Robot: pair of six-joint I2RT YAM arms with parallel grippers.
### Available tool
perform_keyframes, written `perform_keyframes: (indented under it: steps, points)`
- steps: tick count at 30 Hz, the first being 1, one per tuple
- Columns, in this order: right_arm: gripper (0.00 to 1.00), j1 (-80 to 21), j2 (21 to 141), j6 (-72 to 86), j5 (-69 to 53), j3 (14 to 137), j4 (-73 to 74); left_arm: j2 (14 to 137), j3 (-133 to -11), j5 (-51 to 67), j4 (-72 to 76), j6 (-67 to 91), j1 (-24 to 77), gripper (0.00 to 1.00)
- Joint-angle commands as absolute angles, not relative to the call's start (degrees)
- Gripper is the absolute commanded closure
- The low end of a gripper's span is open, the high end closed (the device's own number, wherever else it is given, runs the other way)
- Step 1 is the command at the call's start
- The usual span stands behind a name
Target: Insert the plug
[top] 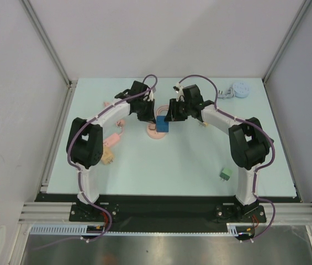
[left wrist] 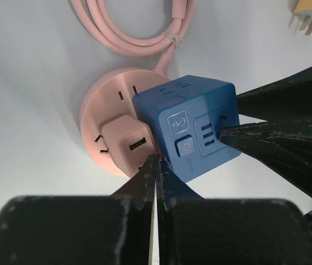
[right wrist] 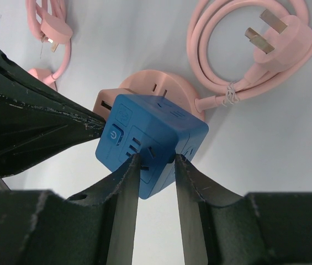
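Likely a rigid, fairly light plastic block, the blue cube adapter (right wrist: 150,138); its smooth faces could slip, so pinch flat opposite sides, clear of the power button; the prongs (hidden in every view) want a straight, square push.

Look: bright blue, rounded edges, socket slots on several faces, a rounded-square power button with a square icon beside it.

Position: on top of the pink round socket base (right wrist: 161,85), mid-table between the arms; whether fully seated, cannot tell.

Right gripper (right wrist: 154,163) clamped on the adapter's far right corner; left gripper (left wrist: 156,163) pinched together on nothing, tips touching where the base's pink USB block (left wrist: 128,144) meets the adapter; pink cable (left wrist: 128,33) coiled just beyond the base.
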State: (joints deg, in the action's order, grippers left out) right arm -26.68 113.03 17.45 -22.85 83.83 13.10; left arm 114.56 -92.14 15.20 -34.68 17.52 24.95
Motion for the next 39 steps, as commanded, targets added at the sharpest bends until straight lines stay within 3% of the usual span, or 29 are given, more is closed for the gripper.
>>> perform_keyframes:
  steps: [1, 31, 35, 39]
  points:
    - [0.64, -27.07, 111.62, 16.44, -22.41, 86.05, 13.89, 115.23, -87.19, 8.97, -36.48, 17.05, 24.17, 1.0]
    - [0.64, -26.98, 111.97, 15.38, -21.8, 86.57, 14.94, 113.73, -77.69, 11.42, -29.27, 17.58, 21.53, 0.99]
    - [0.64, -26.98, 112.15, 15.56, -21.97, 87.01, 15.12, 111.98, -82.51, 13.36, -30.14, 17.58, 21.53, 0.85]
    - [0.64, -27.16, 112.15, 15.47, -21.97, 87.36, 15.29, 111.53, -87.43, 15.2, -31.99, 17.32, 21.53, 0.62]
